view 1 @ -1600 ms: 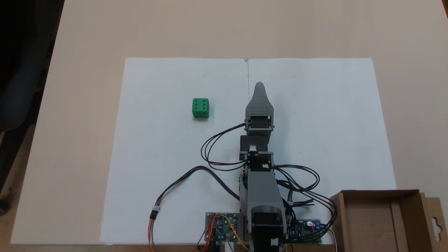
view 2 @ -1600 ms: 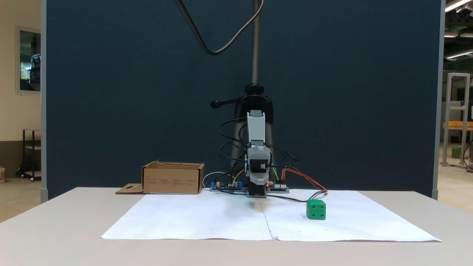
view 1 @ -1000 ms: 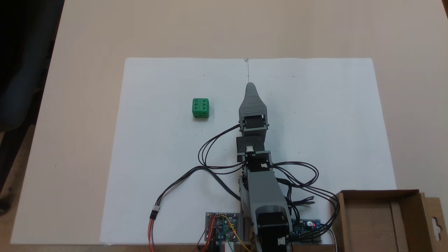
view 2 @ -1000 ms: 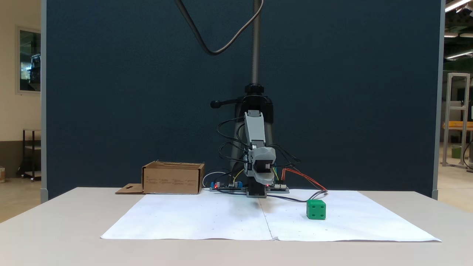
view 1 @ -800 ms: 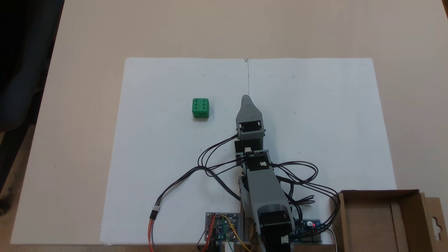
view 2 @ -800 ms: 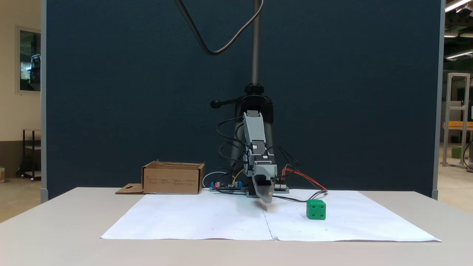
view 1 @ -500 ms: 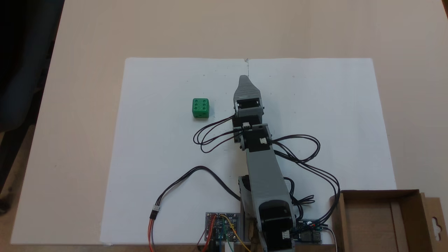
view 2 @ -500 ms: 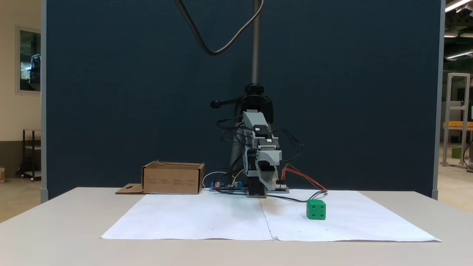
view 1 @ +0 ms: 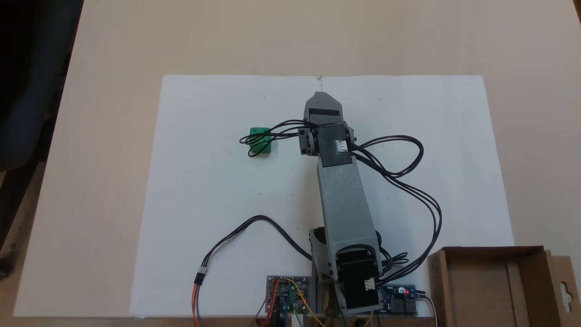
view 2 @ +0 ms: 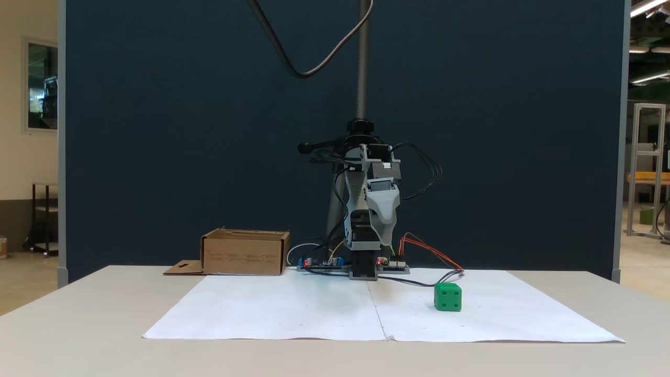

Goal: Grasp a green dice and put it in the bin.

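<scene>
Well above the paper, jaws [view 2: 386, 238] hang beside green dice [view 2: 447, 297]

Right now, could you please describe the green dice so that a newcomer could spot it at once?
Find the white paper sheet on the table. The green dice sits on it, apart from the arm's base. It is the one bright green cube, with sunken round pips.

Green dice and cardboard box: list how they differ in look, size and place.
The green dice is a small bright green cube with sunken pips; the cardboard box is brown, rectangular, open-topped and far larger. The green dice lies on the white paper; the cardboard box stands partly on the paper's corner, beside the arm's base. In the front fixed view the green dice is right of the arm, the cardboard box left. Both rest on the table.
</scene>
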